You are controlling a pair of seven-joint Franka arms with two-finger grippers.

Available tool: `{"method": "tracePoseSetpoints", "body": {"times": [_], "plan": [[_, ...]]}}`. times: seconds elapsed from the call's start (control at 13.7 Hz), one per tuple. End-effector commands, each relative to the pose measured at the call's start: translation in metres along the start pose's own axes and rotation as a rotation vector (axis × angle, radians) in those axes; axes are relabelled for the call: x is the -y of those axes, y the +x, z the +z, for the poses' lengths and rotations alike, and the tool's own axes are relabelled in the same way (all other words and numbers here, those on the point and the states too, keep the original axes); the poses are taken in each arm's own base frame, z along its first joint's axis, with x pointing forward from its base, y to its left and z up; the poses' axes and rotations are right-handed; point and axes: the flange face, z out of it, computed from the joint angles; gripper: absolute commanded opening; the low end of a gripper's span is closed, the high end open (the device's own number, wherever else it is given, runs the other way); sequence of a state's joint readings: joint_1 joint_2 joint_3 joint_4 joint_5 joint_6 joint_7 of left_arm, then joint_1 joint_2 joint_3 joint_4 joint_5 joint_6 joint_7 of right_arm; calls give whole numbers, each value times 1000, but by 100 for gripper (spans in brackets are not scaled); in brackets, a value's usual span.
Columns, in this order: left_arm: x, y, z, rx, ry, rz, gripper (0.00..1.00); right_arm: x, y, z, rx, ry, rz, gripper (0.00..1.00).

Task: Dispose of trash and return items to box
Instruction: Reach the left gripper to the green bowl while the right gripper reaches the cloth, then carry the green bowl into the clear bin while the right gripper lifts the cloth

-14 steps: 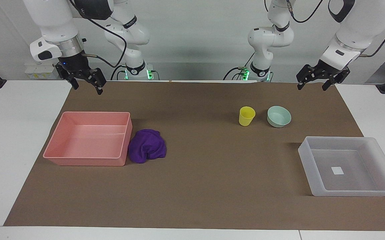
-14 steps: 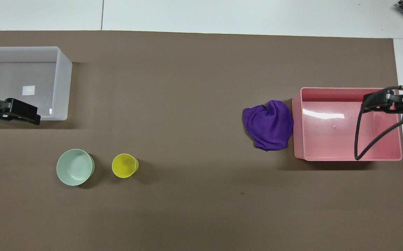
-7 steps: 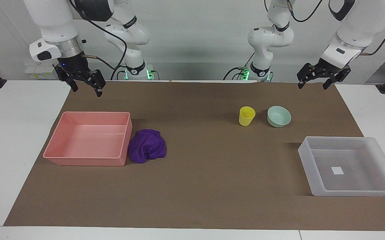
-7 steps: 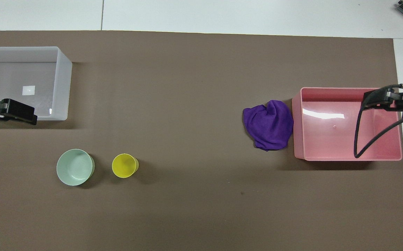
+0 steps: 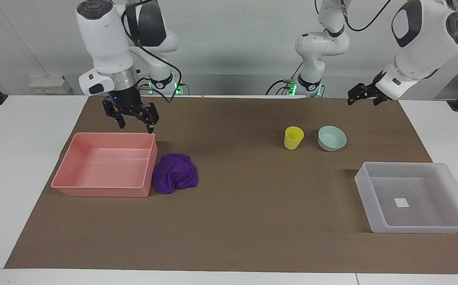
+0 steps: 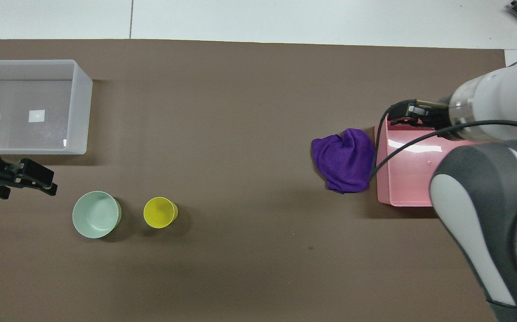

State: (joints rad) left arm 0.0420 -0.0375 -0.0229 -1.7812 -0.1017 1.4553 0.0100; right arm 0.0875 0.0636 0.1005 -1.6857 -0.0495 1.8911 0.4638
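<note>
light: bright, even | glare: streak on glossy pink rectangular plastic tub floor | shadows: soft, beside tub | focus: sharp

No words, numbers, brand marks or signs can be read anywhere here. The small white square on the floor of the frosted box is blank as far as can be told, and the pale unit against the wall near the right arm's end of the table carries yellow marks too small to make out.
</note>
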Motion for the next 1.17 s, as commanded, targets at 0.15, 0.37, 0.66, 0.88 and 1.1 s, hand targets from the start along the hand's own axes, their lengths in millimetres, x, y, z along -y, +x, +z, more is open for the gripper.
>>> {"method": "tracePoseSetpoints", "body": {"times": [0.15,0.37,0.66,0.88,1.1], "plan": [[41,-3,124,-125,-33,-12,100,53,-13,60,0,-57,29,100],[36,-10,208,-177,-6,-4,100,51,-31,134,40,-79,39,100],[35,-2,231,-169,-2,-5,28,44,-49,185,41,-74,14,100],[37,2,232,-152,-7,-18,0,47,-56,234,26,-71,-18,100],[40,6,210,-104,-20,-16,0,46,-62,256,2,-65,-45,100]]}}
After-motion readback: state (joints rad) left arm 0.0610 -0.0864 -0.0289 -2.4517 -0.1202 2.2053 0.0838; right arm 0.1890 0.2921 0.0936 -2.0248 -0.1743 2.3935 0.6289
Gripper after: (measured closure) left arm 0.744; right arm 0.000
